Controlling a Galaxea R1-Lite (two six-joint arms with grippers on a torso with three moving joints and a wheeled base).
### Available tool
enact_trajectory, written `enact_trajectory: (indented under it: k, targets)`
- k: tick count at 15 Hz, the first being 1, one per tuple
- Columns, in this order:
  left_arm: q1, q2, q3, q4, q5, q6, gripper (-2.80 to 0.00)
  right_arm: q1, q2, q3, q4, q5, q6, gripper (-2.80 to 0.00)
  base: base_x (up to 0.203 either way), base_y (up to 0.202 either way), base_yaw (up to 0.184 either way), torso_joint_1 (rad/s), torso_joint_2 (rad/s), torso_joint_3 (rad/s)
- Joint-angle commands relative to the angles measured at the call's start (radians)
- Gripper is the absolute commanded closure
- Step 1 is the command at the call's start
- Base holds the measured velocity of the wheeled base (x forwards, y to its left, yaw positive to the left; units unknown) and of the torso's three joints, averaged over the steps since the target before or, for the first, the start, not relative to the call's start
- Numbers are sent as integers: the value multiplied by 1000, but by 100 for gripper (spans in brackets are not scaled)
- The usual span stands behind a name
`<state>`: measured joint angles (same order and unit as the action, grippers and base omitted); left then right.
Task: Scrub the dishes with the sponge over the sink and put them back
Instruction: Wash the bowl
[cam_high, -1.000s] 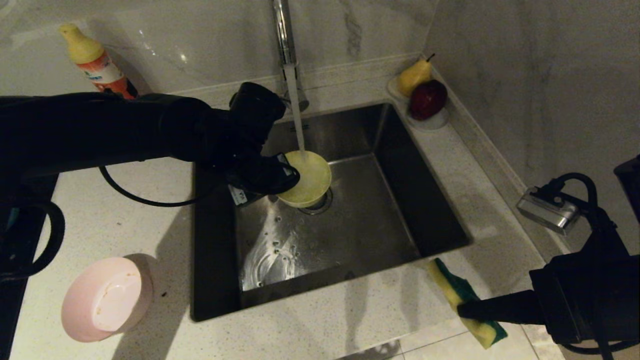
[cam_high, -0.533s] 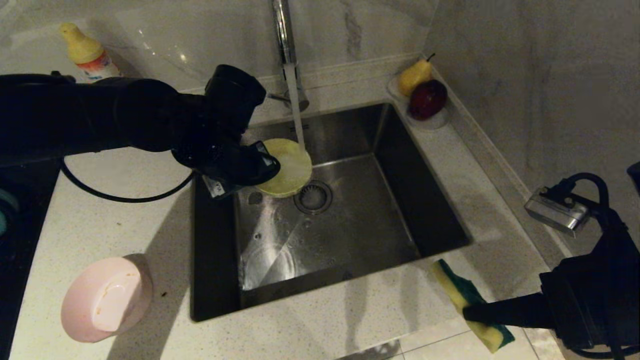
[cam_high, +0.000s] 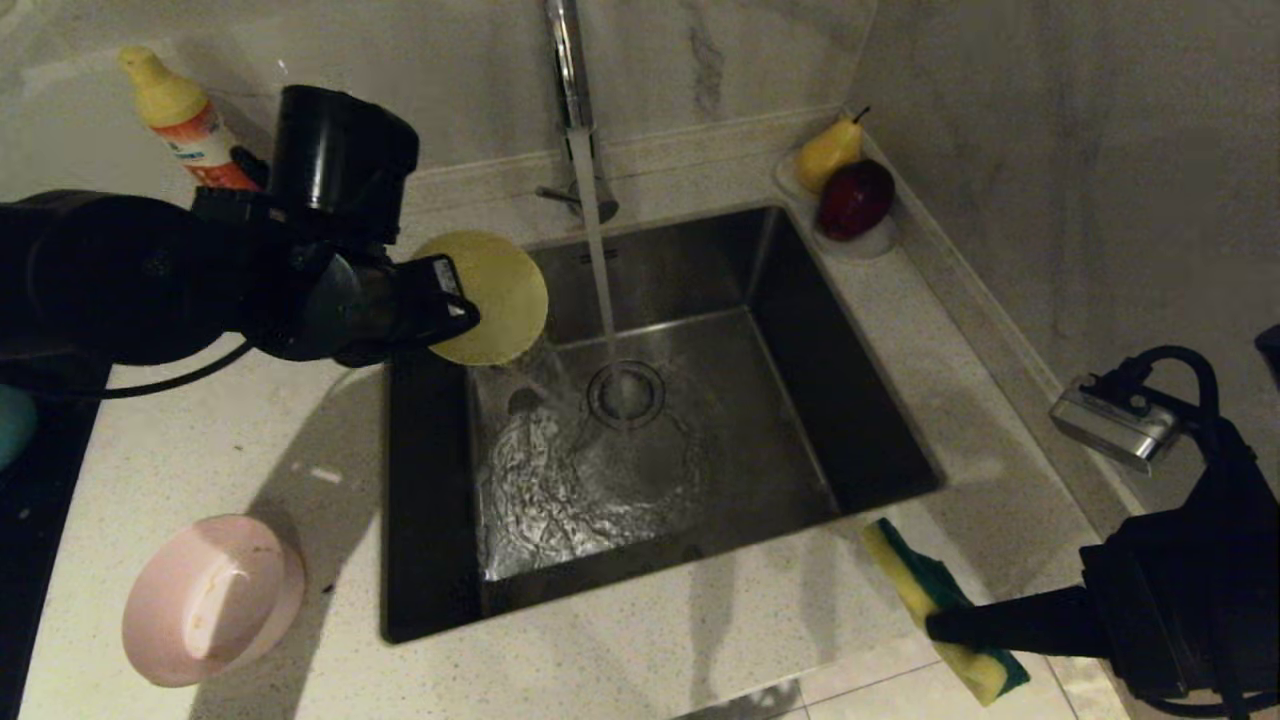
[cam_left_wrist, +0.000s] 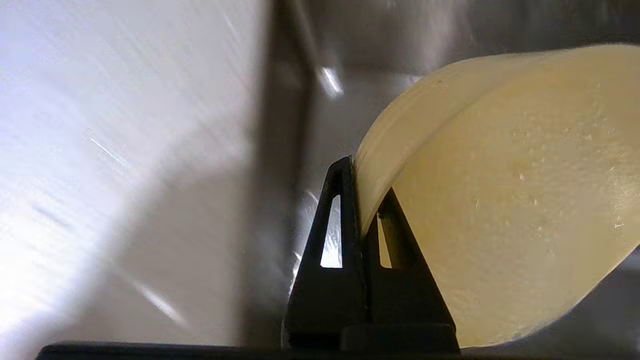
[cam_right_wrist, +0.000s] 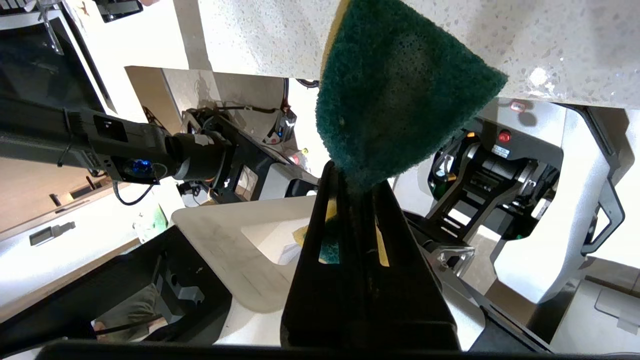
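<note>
Now that our left pincer, clamped on the yellow bowl's rim, has lifted it from the tap stream toward the bench, rinsing looks finished, while our right pincer grips the sponge.

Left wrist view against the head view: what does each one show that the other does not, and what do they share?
Only the left wrist view shows the grip up close: the fingers pinch the rim of the yellow bowl, one inside and one outside.

Only the head view shows the running tap, the drain, the pink bowl on the counter, and the right gripper shut on the sponge at the counter's near edge.

Both show the left gripper holding the yellow bowl at the left side of the sink.
</note>
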<state>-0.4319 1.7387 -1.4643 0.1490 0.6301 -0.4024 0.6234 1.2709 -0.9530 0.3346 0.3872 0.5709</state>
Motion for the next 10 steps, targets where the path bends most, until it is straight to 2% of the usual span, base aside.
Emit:
enact_trajectory:
  k: [1, 3, 6, 10]
  targets:
    - [5, -57, 35, -64, 71, 161, 0, 1, 10, -1, 0, 2, 1, 0, 0, 0, 0, 0, 0, 0]
    - [11, -75, 24, -71, 89, 270, 0, 1, 10, -1, -3, 2, 1, 0, 0, 0, 0, 0, 0, 0]
    - [19, -75, 14, -106, 114, 394, 0, 1, 2, 7, -5, 2, 1, 0, 0, 0, 0, 0, 0, 0]
    - [19, -53, 23, -234, 135, 617, 0, -1, 7, 5, -8, 2, -2, 0, 0, 0, 0, 0, 0, 0]
